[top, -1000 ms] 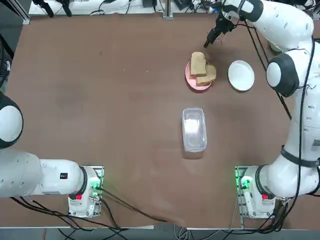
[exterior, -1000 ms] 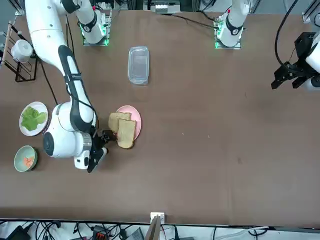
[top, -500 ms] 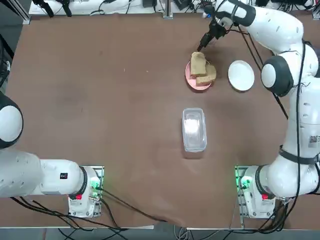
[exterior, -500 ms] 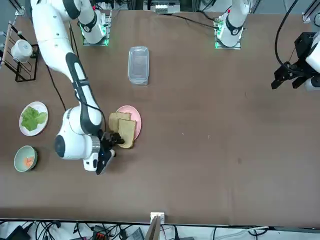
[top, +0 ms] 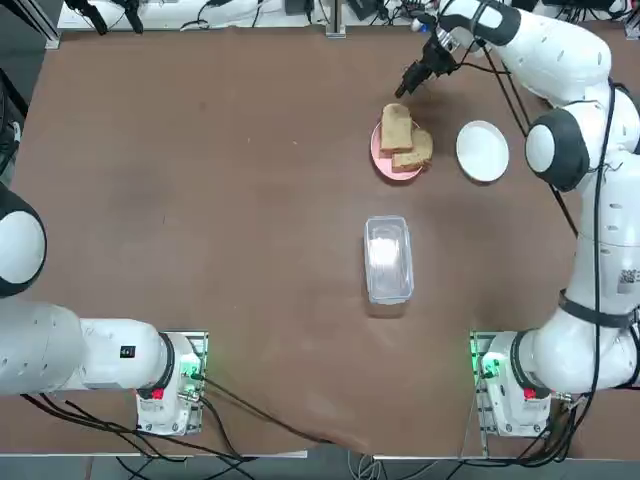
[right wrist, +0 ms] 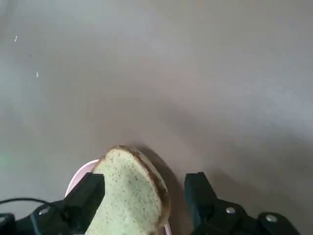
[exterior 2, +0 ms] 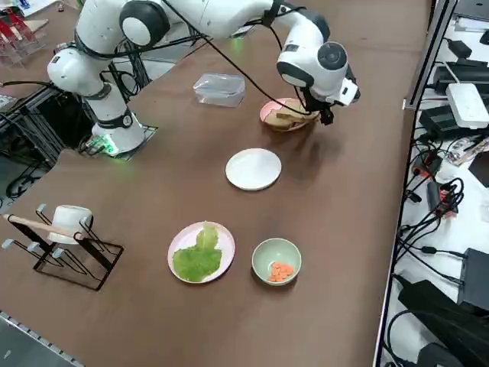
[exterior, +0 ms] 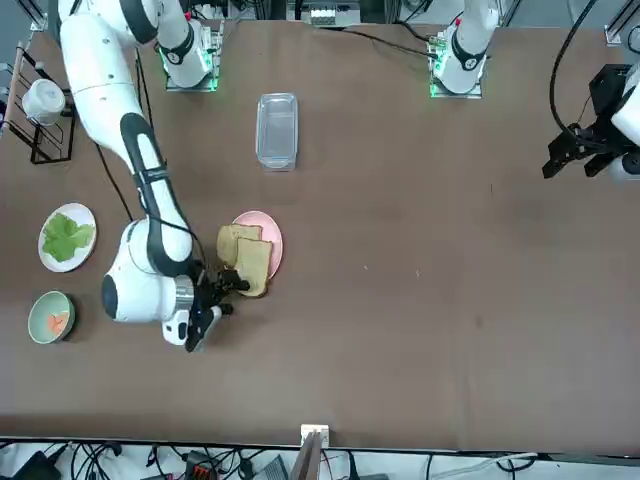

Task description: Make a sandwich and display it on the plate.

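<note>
The right gripper is positioned at the far edge of the pink plate, on the side away from the robot's base, with its two fingers spread apart and nothing clamped between them. In the wrist view the upper bread slice lies in the gap between the fingers; contact with either finger cannot be determined. Two tan bread slices are on the pink plate: the upper bread slice partly overlaps the lower bread slice, and both overhang the plate rim. No assembled sandwich is present. The white plate lies just beside the pink plate, toward the robot's right, bare and apart from the gripper. The lettuce leaf rests on a separate plate well apart from the bread, near the table's right edge. A pale-green cup holding orange pieces stands beside that plate. A clear lidded container lies near the table centre, between the pink plate and the robot bases. A wire rack holding a white mug is at the right side of the table.
</note>
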You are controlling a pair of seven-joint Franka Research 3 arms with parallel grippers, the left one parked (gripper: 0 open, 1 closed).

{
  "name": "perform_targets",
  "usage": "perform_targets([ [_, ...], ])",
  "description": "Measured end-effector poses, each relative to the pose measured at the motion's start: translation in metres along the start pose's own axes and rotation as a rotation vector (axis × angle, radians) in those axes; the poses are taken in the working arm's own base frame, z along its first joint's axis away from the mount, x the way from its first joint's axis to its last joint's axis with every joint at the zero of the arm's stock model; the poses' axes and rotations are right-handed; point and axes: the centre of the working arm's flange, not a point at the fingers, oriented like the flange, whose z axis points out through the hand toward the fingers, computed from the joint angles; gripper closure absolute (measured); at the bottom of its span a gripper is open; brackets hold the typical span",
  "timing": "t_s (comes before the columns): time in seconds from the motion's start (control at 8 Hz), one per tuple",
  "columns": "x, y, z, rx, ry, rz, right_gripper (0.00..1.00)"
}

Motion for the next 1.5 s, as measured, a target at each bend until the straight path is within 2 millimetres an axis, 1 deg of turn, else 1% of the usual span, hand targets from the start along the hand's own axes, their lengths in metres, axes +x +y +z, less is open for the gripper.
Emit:
perform_targets([
  [0.25,-0.002,0.001,0.012,0.008,-0.014,-0.002,0.0],
  [0.62,-0.009,0.009,0.03,0.022,-0.036,-0.004,0.0],
  [0.75,-0.01,0.01,0.033,0.024,-0.04,-0.002,0.0],
  [1.5,-0.012,0.009,0.034,0.036,-0.052,-0.002,0.0],
])
